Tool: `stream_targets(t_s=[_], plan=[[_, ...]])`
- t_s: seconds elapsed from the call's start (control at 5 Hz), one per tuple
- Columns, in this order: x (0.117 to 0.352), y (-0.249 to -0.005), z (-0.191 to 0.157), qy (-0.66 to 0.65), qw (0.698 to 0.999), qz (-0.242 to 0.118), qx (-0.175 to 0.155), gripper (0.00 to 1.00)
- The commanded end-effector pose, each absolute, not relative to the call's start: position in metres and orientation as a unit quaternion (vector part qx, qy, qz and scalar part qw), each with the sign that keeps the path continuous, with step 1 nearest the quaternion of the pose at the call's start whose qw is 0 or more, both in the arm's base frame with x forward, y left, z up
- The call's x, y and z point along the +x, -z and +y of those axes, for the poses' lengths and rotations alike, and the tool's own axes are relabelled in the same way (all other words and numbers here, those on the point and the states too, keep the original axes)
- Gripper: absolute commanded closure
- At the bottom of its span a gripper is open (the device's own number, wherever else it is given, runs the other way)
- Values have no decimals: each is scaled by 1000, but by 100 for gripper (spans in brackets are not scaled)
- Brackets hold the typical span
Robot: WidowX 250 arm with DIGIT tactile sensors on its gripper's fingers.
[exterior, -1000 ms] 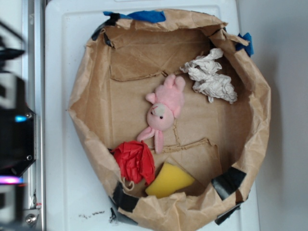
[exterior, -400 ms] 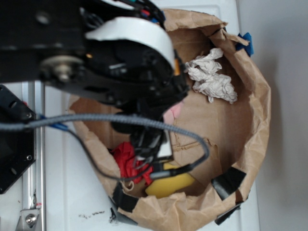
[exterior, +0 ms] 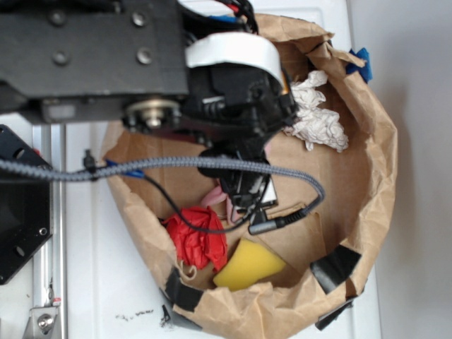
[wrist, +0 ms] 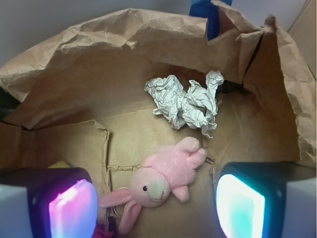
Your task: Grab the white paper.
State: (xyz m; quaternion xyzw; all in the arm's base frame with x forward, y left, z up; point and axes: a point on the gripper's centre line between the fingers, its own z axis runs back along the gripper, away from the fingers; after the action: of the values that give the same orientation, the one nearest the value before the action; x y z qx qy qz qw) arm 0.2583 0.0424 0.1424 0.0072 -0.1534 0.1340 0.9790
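Observation:
The white paper point(exterior: 316, 116) point(wrist: 185, 100) is a crumpled off-white wad lying on the floor of a brown paper-lined basin point(exterior: 381, 176), near its far right wall. My gripper point(wrist: 156, 208) stands open above the basin floor, its two lit pads point(wrist: 73, 208) wide apart with only the pink plush bunny point(wrist: 163, 183) below the gap. The paper lies beyond the fingertips, apart from them. In the exterior view the arm point(exterior: 233, 92) covers the bunny and part of the paper's left edge; the fingers themselves are hidden there.
A red wrinkly paper wad point(exterior: 198, 236) and a yellow sponge wedge point(exterior: 248, 265) lie at the basin's near side. A grey cable point(exterior: 176, 164) loops over the basin. Crumpled paper walls point(wrist: 124, 34) rise all round. Blue tape point(wrist: 205, 12) marks the far rim.
The arm has swung in from the left over the basin and moved farther right toward the white paper, now covering the bunny. Nothing inside the basin has shifted.

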Motion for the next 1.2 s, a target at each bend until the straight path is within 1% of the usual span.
stream_targets(t_s=[0.0, 0.2, 0.4, 0.6, 0.8, 1.0], plan=[[262, -157, 49, -136, 975, -173, 10, 0], [262, -157, 49, -136, 975, -173, 10, 0], [274, -135, 55, -130, 974, -185, 13, 0], [279, -120, 59, -126, 973, -188, 30, 0], [289, -96, 67, -121, 974, -183, 53, 0], [302, -89, 73, -130, 971, -188, 62, 0]])
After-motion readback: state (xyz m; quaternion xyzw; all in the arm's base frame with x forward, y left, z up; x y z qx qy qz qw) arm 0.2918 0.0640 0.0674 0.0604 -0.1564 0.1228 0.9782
